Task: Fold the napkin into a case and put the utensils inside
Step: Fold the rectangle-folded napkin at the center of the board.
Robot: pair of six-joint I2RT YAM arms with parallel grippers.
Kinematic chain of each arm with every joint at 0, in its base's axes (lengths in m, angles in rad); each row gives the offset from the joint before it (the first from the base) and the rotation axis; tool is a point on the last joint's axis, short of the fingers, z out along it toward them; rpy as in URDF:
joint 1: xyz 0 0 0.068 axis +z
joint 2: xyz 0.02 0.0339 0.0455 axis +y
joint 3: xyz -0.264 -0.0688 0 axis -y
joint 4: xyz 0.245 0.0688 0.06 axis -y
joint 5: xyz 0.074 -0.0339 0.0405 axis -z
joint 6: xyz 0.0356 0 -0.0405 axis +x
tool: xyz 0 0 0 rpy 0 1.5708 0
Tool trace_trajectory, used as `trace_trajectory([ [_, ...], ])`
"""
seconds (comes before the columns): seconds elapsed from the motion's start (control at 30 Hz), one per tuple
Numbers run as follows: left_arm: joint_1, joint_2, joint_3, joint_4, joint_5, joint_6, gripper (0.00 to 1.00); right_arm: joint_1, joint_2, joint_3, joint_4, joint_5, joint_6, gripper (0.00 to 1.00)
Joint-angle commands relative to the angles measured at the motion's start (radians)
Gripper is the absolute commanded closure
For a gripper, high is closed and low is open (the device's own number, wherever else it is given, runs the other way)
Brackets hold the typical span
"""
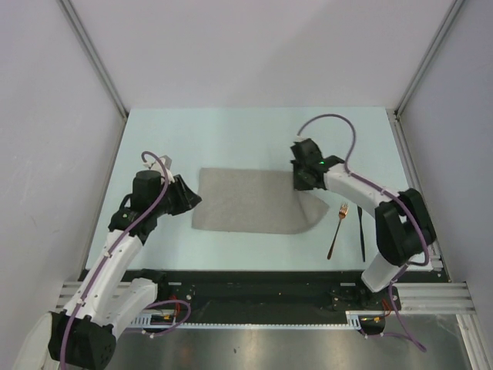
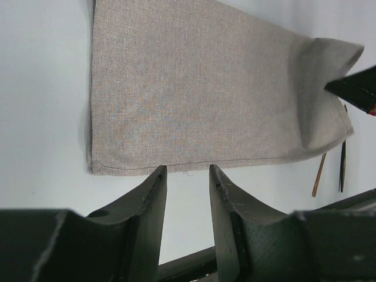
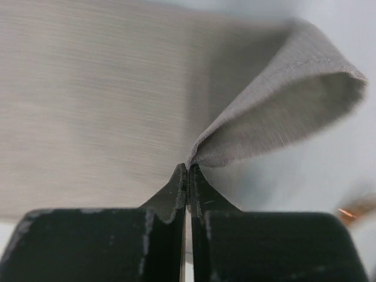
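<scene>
The grey-beige napkin (image 1: 250,202) lies as a folded oblong in the middle of the table. My right gripper (image 1: 302,181) is shut on its right edge and lifts that end, so the cloth curls up (image 3: 276,117). In the right wrist view the jaws (image 3: 188,167) pinch the cloth edge. My left gripper (image 1: 191,199) is open and empty just off the napkin's left edge; its fingertips (image 2: 158,171) sit at the hem (image 2: 194,88). The copper fork (image 1: 337,230) and the thin black piece (image 1: 360,227) lie right of the napkin, also in the left wrist view (image 2: 319,174).
The table's near edge has a black rail (image 1: 254,289) by the arm bases. Grey walls close in the left, right and back sides. The cutlery lies close beside my right arm's lower links (image 1: 397,223).
</scene>
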Motion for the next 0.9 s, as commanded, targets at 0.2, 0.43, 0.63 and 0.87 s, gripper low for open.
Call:
trace_trajectory([
  [0.2, 0.000, -0.028, 0.004, -0.002, -0.037, 0.016, 0.60, 0.339, 0.442, 0.517, 0.106, -0.198, 0.223, 1.00],
  [0.43, 0.012, -0.048, 0.003, -0.021, -0.049, 0.031, 0.60, 0.391, 0.646, 0.754, 0.131, -0.298, 0.328, 1.00],
  [0.63, 0.025, -0.062, -0.005, -0.024, -0.049, 0.034, 0.61, 0.407, 0.651, 0.748, 0.177, -0.311, 0.356, 1.00],
  [0.87, 0.031, -0.070, -0.008, -0.015, -0.044, 0.033, 0.60, 0.410, 0.686, 0.774, 0.209, -0.331, 0.381, 1.00],
])
